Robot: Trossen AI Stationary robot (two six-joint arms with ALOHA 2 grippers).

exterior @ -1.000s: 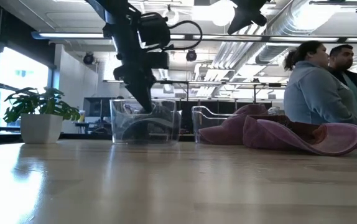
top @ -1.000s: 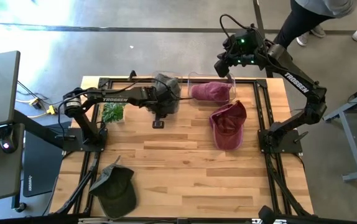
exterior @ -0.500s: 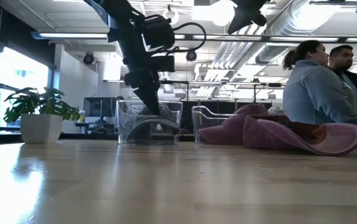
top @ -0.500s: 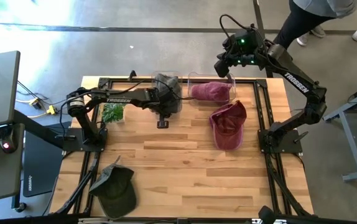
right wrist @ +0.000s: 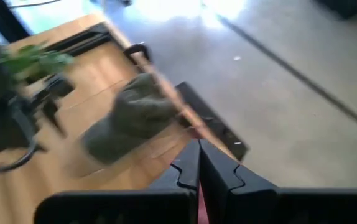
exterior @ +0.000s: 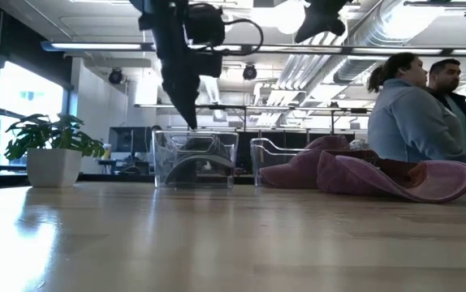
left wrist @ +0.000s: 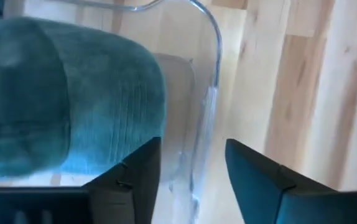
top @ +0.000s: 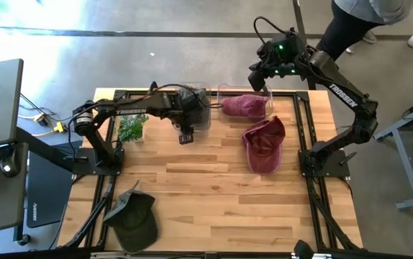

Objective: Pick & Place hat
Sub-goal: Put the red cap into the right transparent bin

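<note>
Wooden table (top: 206, 187) carried two clear bins at its far edge: one bin (top: 192, 108) held a dark hat (left wrist: 60, 99), the other (top: 246, 104) a maroon one (top: 244, 106). Another maroon hat (top: 264, 144) lay toward the right edge, and a green hat (top: 133, 216) sat at the near left corner. Left gripper (top: 186, 135) hung just above the first bin's near wall, jaws parted and empty. Right gripper (top: 264, 78), shut on nothing, hovered beyond the far edge. Rising carelessly, the left fingers could catch that wall and drag the bin.
</note>
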